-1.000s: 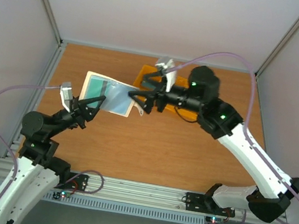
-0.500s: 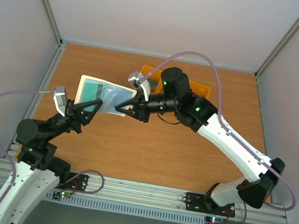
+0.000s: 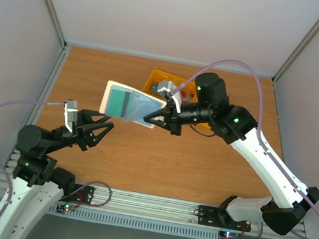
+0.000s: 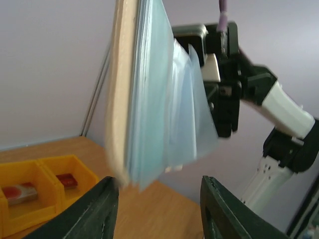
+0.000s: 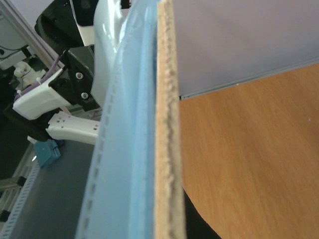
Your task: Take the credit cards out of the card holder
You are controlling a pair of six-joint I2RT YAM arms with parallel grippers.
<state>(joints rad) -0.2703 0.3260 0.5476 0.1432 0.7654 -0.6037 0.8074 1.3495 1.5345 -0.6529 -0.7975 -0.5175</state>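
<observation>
The wooden tabletop (image 3: 201, 163) fills the middle of the overhead view. A yellow tray (image 3: 152, 80) sits at upper centre, half hidden behind the right arm. The card holder (image 3: 131, 104) is off the tabletop, in the air left of centre. It is opened out with its grey-blue inside facing the robot's base, and a teal card (image 3: 115, 103) shows through a pocket. The right tool (image 3: 158, 118) is clenched on the holder's right-hand edge. The left tool (image 3: 100, 123) sits to the lower left of the holder and apart from it, jaws spread and grasping nothing. In its own camera the holder's lower corner hangs just above the gap between the fingers.

The holder looks light and floppy. Seen edge-on, a stiffer beige cover backs several thin clear sleeves that fan loose, so it will likely sag and swing from a one-edge grip. The sleeves look slick, and pinching one would probably drag the whole pouch rather than free a card. The card itself should be thin, stiff and smooth. It is best taken by a bare edge at the pocket's mouth, pinched flat, and drawn along the pocket while the right tool steadies the cover. Which side the pocket opens on cannot be told here.
</observation>
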